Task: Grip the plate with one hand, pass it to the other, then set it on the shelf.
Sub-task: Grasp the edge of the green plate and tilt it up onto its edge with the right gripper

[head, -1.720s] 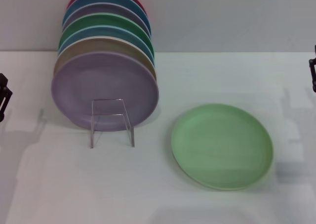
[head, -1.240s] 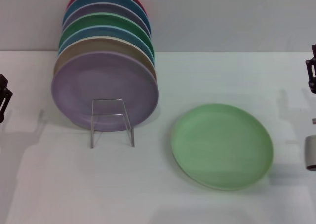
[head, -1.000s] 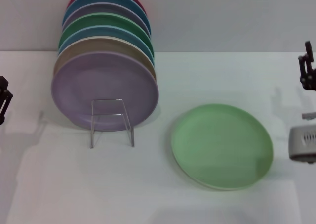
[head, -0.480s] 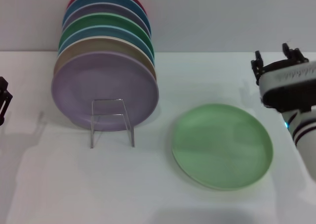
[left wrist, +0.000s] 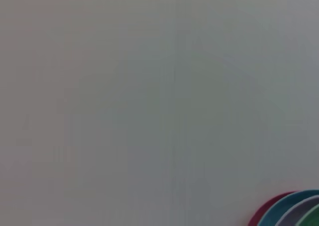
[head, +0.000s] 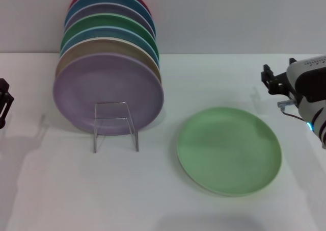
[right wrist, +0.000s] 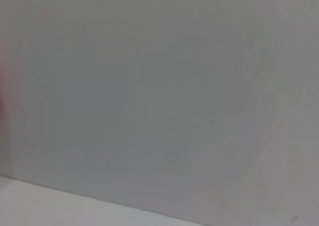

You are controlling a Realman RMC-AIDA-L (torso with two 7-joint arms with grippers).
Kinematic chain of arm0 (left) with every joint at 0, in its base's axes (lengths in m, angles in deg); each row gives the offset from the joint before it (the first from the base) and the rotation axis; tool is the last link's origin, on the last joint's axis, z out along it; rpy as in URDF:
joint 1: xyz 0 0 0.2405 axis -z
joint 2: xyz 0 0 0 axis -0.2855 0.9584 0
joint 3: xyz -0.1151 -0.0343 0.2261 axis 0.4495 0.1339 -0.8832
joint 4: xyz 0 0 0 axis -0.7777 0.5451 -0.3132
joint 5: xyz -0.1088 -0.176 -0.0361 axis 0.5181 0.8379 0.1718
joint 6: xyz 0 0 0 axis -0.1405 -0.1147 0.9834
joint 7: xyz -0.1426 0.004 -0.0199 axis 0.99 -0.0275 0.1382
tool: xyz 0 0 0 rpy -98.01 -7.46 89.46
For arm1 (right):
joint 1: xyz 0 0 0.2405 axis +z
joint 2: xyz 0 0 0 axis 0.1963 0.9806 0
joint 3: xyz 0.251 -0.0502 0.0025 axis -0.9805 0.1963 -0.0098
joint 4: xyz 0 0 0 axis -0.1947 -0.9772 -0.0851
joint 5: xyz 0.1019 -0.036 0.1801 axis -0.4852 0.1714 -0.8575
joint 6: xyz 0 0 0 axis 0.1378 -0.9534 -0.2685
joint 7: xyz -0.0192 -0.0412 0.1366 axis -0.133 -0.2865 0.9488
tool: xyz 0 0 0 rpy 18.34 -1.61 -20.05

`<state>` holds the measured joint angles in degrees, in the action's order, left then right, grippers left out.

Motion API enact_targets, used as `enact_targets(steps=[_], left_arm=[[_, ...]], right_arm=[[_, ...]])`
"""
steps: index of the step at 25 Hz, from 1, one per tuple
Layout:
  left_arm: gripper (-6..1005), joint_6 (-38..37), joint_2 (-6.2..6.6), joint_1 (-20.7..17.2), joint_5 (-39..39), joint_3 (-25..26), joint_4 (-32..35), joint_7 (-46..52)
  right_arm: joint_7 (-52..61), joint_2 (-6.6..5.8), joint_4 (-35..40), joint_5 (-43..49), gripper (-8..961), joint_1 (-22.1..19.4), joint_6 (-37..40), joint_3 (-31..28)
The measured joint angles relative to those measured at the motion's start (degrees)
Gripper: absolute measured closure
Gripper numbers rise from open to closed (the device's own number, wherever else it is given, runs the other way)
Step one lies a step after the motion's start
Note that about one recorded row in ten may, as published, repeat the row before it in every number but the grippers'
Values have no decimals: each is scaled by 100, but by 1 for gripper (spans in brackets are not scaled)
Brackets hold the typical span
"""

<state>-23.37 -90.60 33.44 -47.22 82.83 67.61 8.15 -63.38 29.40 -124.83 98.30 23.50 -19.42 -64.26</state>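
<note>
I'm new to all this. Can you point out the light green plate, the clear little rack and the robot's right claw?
plate [head: 229, 150], head view, centre of its face.
rack [head: 115, 125], head view, clear front frame.
right claw [head: 270, 81], head view, black fingertips.

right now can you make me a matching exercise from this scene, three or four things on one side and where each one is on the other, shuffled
Things:
1. mint-green plate
2. lavender plate
3. right gripper
4. left gripper

Places:
A. at the table's far left edge
B. lying flat on the table
C. in the air beyond the flat plate's right side
D. standing at the front of the row, behind the clear rack

Pairs: 1-B, 2-D, 3-C, 4-A
</note>
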Motion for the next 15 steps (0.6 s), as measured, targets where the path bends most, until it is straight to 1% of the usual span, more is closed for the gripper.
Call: enact_targets(steps=[3, 5, 6, 7, 8, 10, 11, 12, 13, 15], left_arm=[[162, 30, -14, 34, -1, -9, 2, -205], [162, 39, -16, 41, -1, -15, -10, -230], [162, 40, -16, 43, -1, -15, -12, -230], [162, 42, -16, 46, -1, -16, -14, -231], [162, 42, -16, 46, -1, -16, -14, -231], [162, 44, -10, 48, 0, -1, -18, -230], [162, 45, -10, 48, 0, 2, -19, -231], [162, 45, -9, 48, -1, 5, -22, -231], [162, 46, -9, 49, -1, 6, -23, -232], [162, 46, -8, 55, 1, 11, -18, -232]], right_arm=[[-1, 18, 139, 185, 351, 78, 229, 24], [-1, 29, 212, 294, 351, 149, 565, 109], [-1, 33, 233, 330, 351, 182, 829, 190], [-16, 37, 250, 446, 351, 238, 1513, 432], [-16, 37, 250, 446, 351, 238, 1513, 432], [-3, 40, 261, 698, 351, 267, 2191, 699], [94, 41, 292, 919, 351, 273, 2564, 863], [478, 42, 440, 1434, 351, 285, 3232, 1188], [478, 42, 440, 1434, 351, 285, 3232, 1188], [1245, 38, 698, 2121, 351, 301, 3714, 1457]])
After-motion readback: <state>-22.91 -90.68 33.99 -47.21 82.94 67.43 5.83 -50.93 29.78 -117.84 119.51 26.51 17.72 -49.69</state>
